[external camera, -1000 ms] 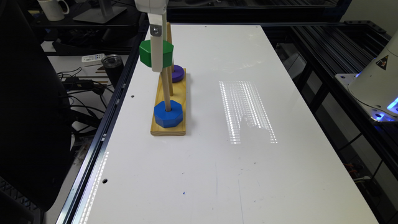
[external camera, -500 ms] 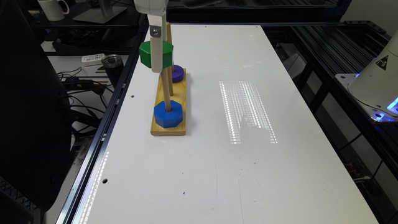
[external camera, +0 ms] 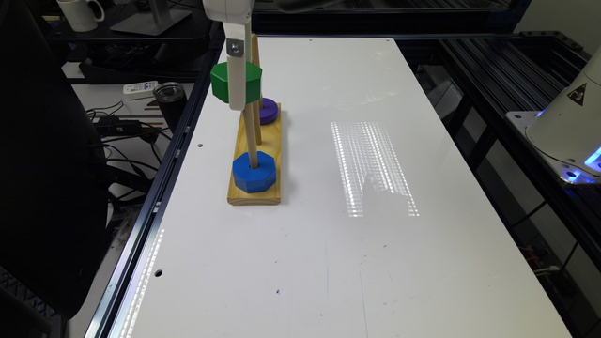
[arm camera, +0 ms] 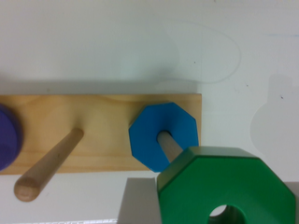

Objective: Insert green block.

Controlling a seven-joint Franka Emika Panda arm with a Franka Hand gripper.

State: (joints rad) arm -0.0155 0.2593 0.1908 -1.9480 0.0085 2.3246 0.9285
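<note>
Item 1, gripper (external camera: 236, 94): you had it raised above the near part of the base, white finger running down the front of the green block. Clamped on that block, which hung off the table between the fingers.

Item 2, green block (external camera: 236, 83): octagonal, thick, round centre hole. You held it in the air, level with the upper part of the pegs, high over the base. In the wrist view the green block (arm camera: 227, 185) sat nearest the camera, its hole (arm camera: 227, 213) open; no peg showed through it. The peg of the blue block passed behind its edge there. Whether the block was threaded on any peg, you could not tell from these views.

Item 3, base (external camera: 256, 159): plain wood plank, lying flat on the table directly below the gripper, carrying upright pegs in a row.

Item 4, blue block (external camera: 254, 171): octagonal, resting on the base at the bottom of its peg (external camera: 250, 134), below the gripper and toward the near end.

Item 5, bare peg (arm camera: 49, 164): next along the base from the blue block, nothing on it.

Item 6, purple disc (external camera: 269, 111): flat on the far end of the base, behind and below the gripper.

Item 7, table (external camera: 375, 263): white, beneath everything listed.
</note>
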